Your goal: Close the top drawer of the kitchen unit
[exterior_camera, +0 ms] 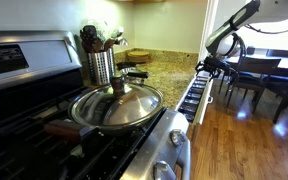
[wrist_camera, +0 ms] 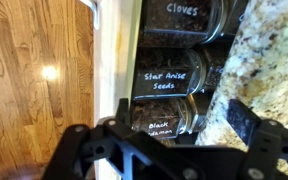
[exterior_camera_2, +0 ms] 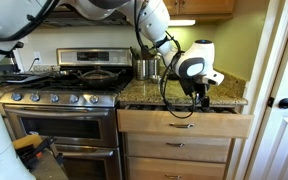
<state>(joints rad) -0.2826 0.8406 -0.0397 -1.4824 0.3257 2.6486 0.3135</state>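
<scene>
- A white robot arm [exterior_camera_2: 152, 28] reaches over a light-wood kitchen unit [exterior_camera_2: 179, 152], and its claw [exterior_camera_2: 197, 95] hangs low at the unit's top edge.
- The claw's two dark fingers [wrist_camera: 246, 128] stand wide apart, with nothing between them.
- The drawer [exterior_camera_2: 184, 123], the top one of the unit, stands open directly under the claw, sticking out from beneath the speckled granite surface [wrist_camera: 269, 60].
- In the wrist view, spice jars fill the drawer below the claw with their labels facing up.
- The "Star Anise Seeds" jar [wrist_camera: 169, 82] sits just ahead of the claw.
- The "Cloves" jar [wrist_camera: 184, 14] is farther ahead.
- Nearest the claw is a jar [wrist_camera: 164, 125] whose label begins with "Black"; the rest of the label is partly hidden.
- The drawer's pale front board [wrist_camera: 114, 70] runs along one side of the jars, across from the granite.
- Beyond that board, well below the claw, lies a shiny wood floor [wrist_camera: 34, 80].
- A steel stove [exterior_camera_2: 64, 110] stands beside the unit, well away from the claw.
- In an exterior view, a pan with a domed steel lid [exterior_camera: 116, 105] rests on the stove.
- A steel pot of utensils [exterior_camera: 101, 62] stands on the surface between the pan and the claw.
- Behind the claw in that view are a dark dining table and chairs [exterior_camera: 269, 72].
</scene>
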